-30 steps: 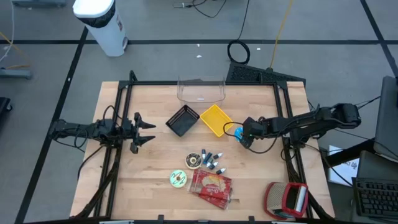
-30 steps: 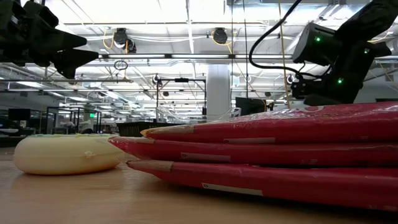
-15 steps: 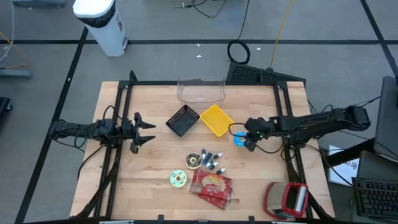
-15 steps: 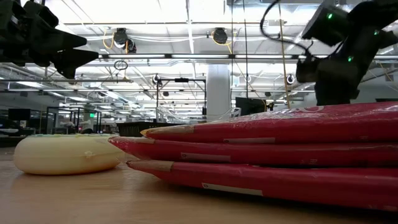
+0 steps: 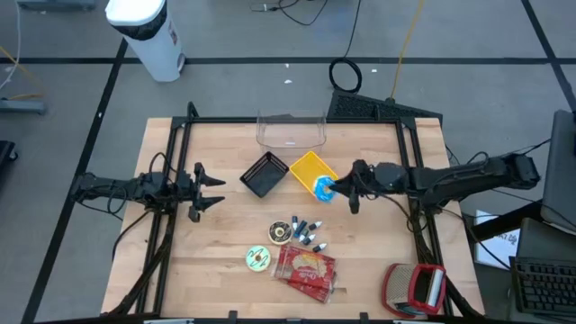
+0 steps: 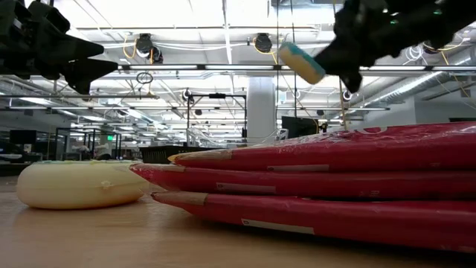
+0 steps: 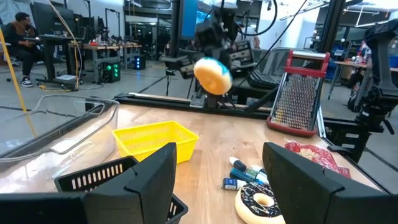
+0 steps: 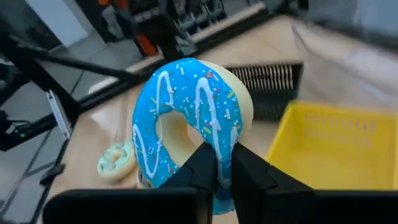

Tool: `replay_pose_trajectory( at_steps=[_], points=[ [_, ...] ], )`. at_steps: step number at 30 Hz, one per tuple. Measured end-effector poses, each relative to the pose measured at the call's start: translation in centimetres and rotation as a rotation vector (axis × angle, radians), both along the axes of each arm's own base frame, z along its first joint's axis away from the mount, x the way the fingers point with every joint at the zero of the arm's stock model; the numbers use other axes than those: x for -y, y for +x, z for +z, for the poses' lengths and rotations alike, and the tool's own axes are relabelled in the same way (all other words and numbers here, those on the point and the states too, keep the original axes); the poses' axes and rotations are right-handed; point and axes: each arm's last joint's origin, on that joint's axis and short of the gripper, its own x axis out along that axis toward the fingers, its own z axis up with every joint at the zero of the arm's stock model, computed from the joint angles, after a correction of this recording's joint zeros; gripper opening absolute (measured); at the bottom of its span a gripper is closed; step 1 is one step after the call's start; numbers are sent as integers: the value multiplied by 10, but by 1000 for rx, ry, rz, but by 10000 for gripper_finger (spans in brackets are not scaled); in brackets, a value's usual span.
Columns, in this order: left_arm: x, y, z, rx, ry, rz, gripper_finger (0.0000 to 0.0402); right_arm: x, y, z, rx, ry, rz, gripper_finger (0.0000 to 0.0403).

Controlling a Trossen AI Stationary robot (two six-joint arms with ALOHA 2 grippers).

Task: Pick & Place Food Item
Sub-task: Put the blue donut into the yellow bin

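Right fingers (image 8: 214, 163): pressed onto the rim of the blue-iced doughnut (image 8: 189, 121); the right gripper (image 5: 345, 186) pinches it clear of the table, above the near edge of the yellow basket (image 5: 310, 171)
Left fingers (image 7: 143, 180): spread apart with nothing between them; the left gripper (image 5: 212, 189) hangs over the left part of the table (image 5: 225, 243), well apart from the food
Doughnut: tilted in the grip, blue icing with white stripes and sprinkles; seen high in the air in the low view (image 6: 301, 62)
Near edge of table: red packet (image 5: 307, 271); green-iced doughnut (image 5: 258, 259) just beside it
Middle of table: chocolate doughnut (image 5: 281, 231); small bottles (image 5: 310, 232) in a cluster next to it
Farther back: black basket (image 5: 264, 174) beside the yellow basket; clear tub (image 5: 291, 130) behind both
Right near corner: grater (image 5: 415, 288)
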Motion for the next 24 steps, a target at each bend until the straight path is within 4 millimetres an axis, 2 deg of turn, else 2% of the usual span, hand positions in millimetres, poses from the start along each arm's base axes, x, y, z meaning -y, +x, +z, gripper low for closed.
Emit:
replay_pose_trajectory(
  at_steps=[6,12,17,24],
  points=[
    [0,0,0,0,0,0,241,30,37,6,-119,1,-112,19],
    [0,0,0,0,0,0,241,63,68,-7,-311,29,-203,19],
    [0,0,0,0,0,0,241,79,78,-30,-392,49,-244,19],
    [0,0,0,0,0,0,241,83,86,-55,-459,63,-250,23]
  ],
)
